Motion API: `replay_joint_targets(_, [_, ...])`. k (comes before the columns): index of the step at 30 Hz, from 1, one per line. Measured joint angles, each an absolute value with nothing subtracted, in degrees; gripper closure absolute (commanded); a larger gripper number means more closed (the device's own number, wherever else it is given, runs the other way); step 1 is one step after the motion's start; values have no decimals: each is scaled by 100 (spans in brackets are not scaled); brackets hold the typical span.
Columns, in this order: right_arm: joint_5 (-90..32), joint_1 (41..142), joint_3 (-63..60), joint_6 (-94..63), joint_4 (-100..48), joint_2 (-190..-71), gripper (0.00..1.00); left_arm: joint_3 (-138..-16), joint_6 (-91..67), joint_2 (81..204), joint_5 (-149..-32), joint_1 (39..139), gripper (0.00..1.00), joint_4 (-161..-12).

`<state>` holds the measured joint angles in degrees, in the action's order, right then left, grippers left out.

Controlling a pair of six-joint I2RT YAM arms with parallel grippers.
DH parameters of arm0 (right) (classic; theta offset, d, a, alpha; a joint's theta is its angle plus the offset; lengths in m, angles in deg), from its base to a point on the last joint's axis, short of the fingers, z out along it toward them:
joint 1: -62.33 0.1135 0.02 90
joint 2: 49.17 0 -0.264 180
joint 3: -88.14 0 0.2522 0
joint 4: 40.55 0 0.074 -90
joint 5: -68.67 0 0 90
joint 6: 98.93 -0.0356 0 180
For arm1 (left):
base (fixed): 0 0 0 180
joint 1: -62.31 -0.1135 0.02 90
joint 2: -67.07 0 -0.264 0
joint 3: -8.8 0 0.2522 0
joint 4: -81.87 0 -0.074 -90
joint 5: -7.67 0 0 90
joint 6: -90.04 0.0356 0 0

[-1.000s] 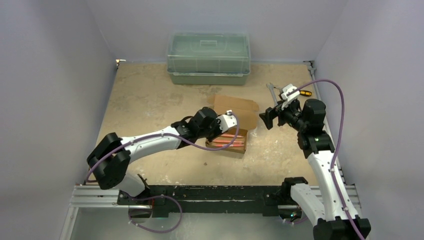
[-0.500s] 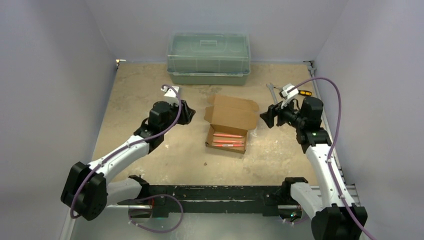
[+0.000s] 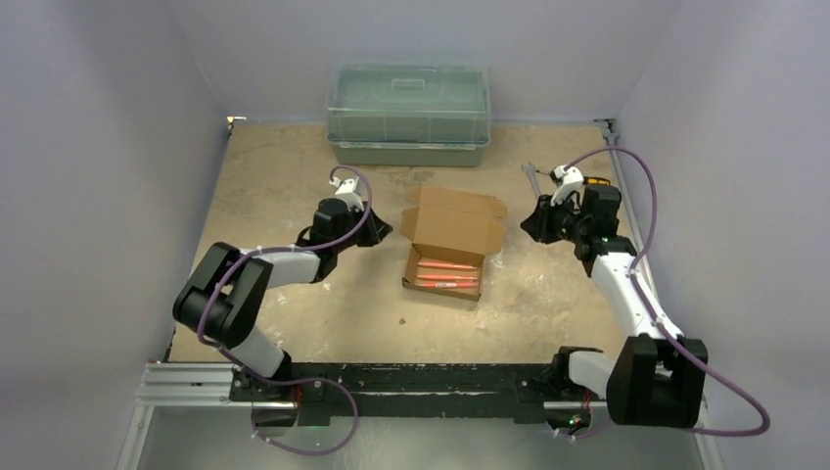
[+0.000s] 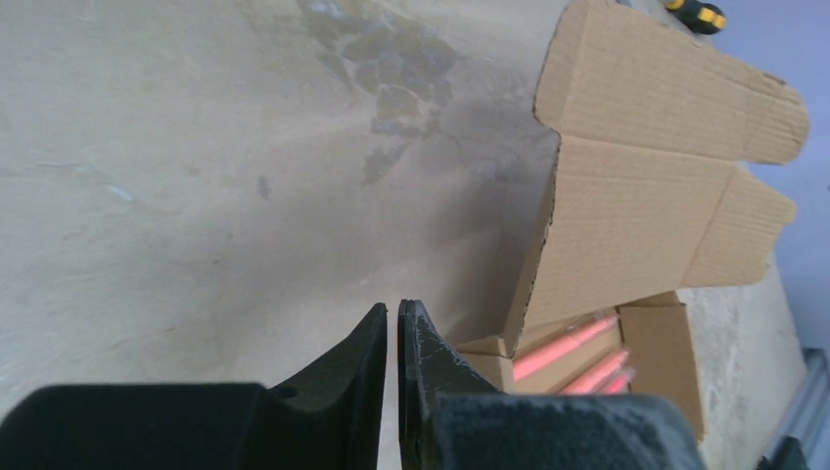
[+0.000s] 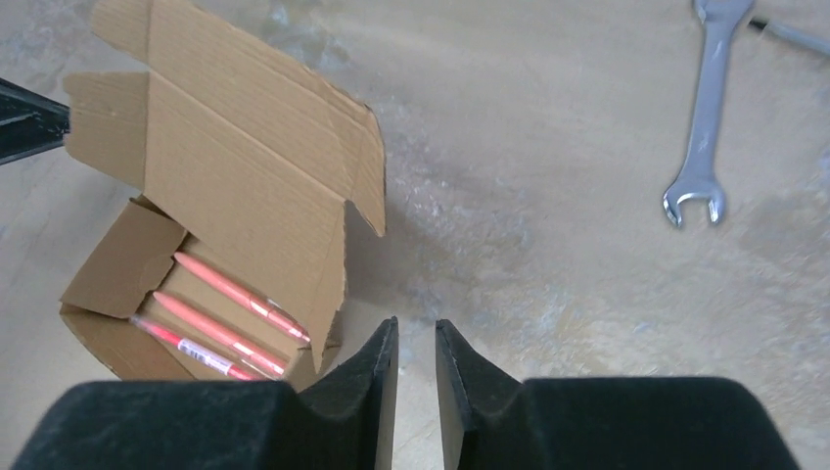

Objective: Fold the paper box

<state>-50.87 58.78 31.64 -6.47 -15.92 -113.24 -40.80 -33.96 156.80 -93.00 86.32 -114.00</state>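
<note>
- The paper box [image 3: 455,231] sits near the middle of the surface [image 3: 284,196], between the two hands and touching neither.
- It is a small brown cardboard carton with its lid open; the lid stands up from the far edge of the tray and leans back, with its tuck flap at the top.
- Several red-orange pens [image 3: 445,272] lie side by side in the tray; the right wrist view shows three of them [image 5: 223,311].
- In the right wrist view, a small end flap stands out at the left end of the tray.
- The left hand [image 3: 382,232] is left of the box, near it but apart, with its fingertips pointing towards the box.
- In the left wrist view, the left hand [image 4: 393,313] is closed with only a thin slit between the fingers, and it grips nothing.
- The right hand [image 3: 529,227] is right of the box, also apart from it and pointing towards it.
- In its own view, the right hand [image 5: 416,333] has its fingers a narrow gap apart, with nothing between them.
- A green translucent bin [image 3: 408,113] with its lid on stands at the far edge of the surface, well behind the box.
- A metal wrench [image 5: 703,127] lies flat on the surface beyond the right hand.
- A tool with a yellow and black handle [image 3: 599,182] lies near the wrench at the right edge.
</note>
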Motion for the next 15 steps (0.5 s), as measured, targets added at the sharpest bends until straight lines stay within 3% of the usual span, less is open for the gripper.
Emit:
replay_joint_targets(7, [-5102, 5994, 3164, -656, -1566, -11993, 82, -4078, -3684, 16174, -10092, 8632, 93, -12257])
replay_joint_targets(15, [-5139, 6860, 3162, -588, -1568, -12295, 85, -3973, -3835, 16244, -10625, 8735, 94, -12790])
